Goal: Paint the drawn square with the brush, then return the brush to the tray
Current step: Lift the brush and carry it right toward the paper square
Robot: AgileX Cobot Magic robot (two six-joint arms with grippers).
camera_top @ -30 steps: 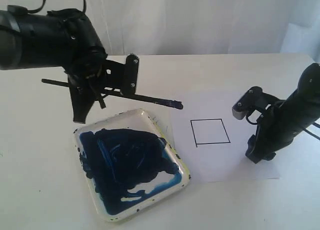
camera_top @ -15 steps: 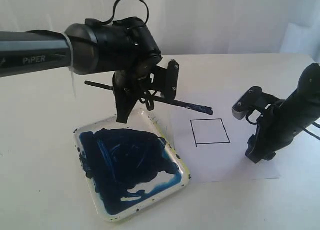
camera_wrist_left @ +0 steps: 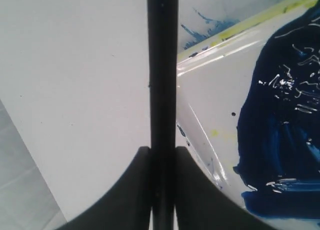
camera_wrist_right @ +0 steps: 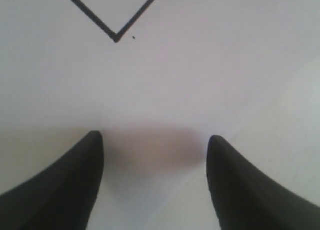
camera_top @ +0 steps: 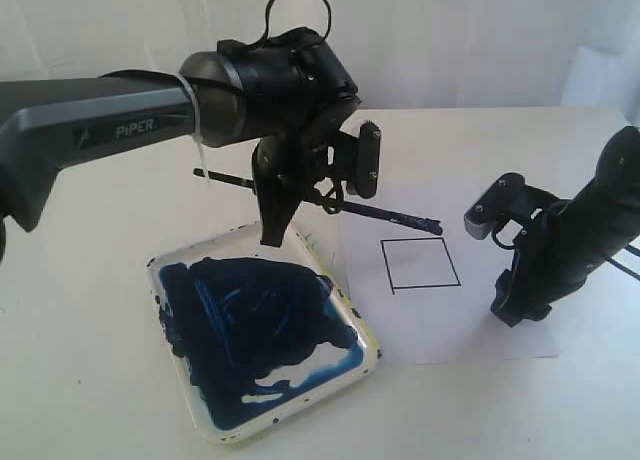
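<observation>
A white table [camera_top: 80, 380] carries a paper sheet [camera_top: 450, 325] on the right and the tray [camera_top: 362, 330] on the left, its floor smeared dark blue. The left arm reaches in over the tray's far corner. The left gripper [camera_top: 318, 195] is clamped on the brush [camera_top: 390, 213] at about mid-handle, and the left wrist view shows the black shaft pinched between both fingers.

The right gripper [camera_wrist_right: 155, 136] sits low at the paper's right edge, just beside the drawn square [camera_top: 421, 264]. Its jaws are spread and hold nothing, and one corner of the outline shows just ahead of them.

The coming stroke turns on how the brush lies to the square. Its long axis runs nearly level across the exterior view, the bare handle end out to the left and the wet tip to the right, dipping slightly. The tip sits just beyond the square's far edge, close to its far right corner. The blank interior therefore lies to the near side of the tip and below it.

From this angle I cannot tell whether the bristles touch the paper or hang a little above it; probably they are clear of it. No paint shows inside the outline. The left arm is the one placed to paint: it needs to draw the tip toward the near side and lower it.
</observation>
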